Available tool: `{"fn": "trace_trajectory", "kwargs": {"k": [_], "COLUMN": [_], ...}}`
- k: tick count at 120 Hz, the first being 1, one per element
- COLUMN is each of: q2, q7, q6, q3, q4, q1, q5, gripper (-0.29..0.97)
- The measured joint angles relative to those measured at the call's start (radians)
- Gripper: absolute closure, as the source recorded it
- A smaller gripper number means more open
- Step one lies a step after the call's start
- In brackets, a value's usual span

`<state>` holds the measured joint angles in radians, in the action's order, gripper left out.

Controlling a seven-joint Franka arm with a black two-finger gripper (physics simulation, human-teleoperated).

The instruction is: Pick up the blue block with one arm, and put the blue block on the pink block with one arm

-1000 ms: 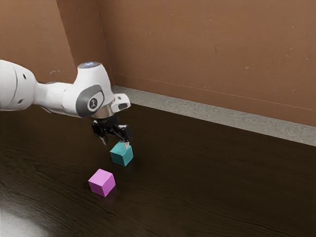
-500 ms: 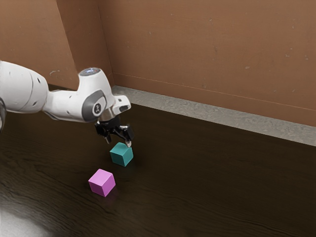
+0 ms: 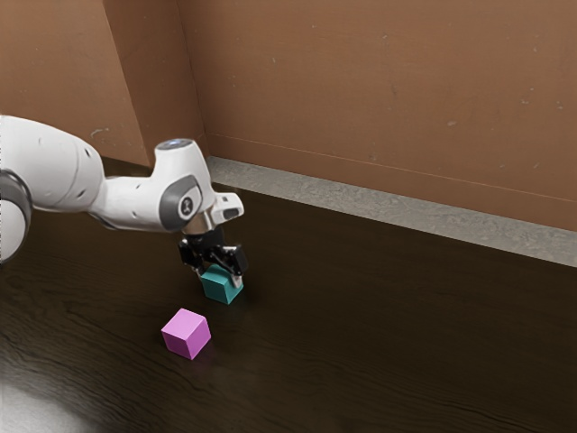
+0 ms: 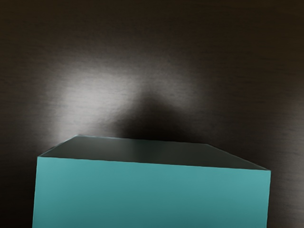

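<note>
The blue block [image 3: 222, 289], teal in colour, rests on the dark table [image 3: 388, 334] left of centre in the exterior view. My gripper [image 3: 215, 267] is lowered over its top, with the fingers open on either side of the block's upper part. In the wrist view the blue block [image 4: 152, 194] sits large and close just under my hand. The pink block [image 3: 186, 333] lies on the table a short way nearer the camera and toward the exterior view's left of the blue one, apart from it.
A grey ledge [image 3: 406, 212] runs along the table's far edge below the brown wall [image 3: 379, 90]. Dark tabletop stretches to the exterior view's right of both blocks.
My hand has come down from just above the blue block until its fingers straddle the block's top. Neither block has moved.
</note>
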<state>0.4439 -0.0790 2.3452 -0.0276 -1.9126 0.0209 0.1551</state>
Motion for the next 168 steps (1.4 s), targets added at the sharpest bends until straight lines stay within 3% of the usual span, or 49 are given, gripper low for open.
{"fn": "trace_trajectory", "kwargs": {"k": [12,48,67,83,95,136,168], "q2": [0.010,0.004,-0.096,-0.311,-0.394,-0.433,-0.466], "q7": [-0.004,-0.011,-0.005,0.002,0.008,0.032,0.045], "q6": [0.000,0.002,-0.007,-0.044,-0.076,-0.121,-0.062], "q3": [-0.001,-0.002,-0.002,0.000,0.000,0.001,0.002], "q4": [0.005,0.009,-0.026,-0.168,-0.263,-0.370,-0.429], "q1": [0.000,-0.001,-0.004,-0.013,-0.013,-0.006,0.001], "q5": [0.002,-0.005,-0.015,-0.018,-0.019,-0.025,-0.089], "gripper": [0.05,0.31,0.37,0.38,0.38,0.38,0.37]}}
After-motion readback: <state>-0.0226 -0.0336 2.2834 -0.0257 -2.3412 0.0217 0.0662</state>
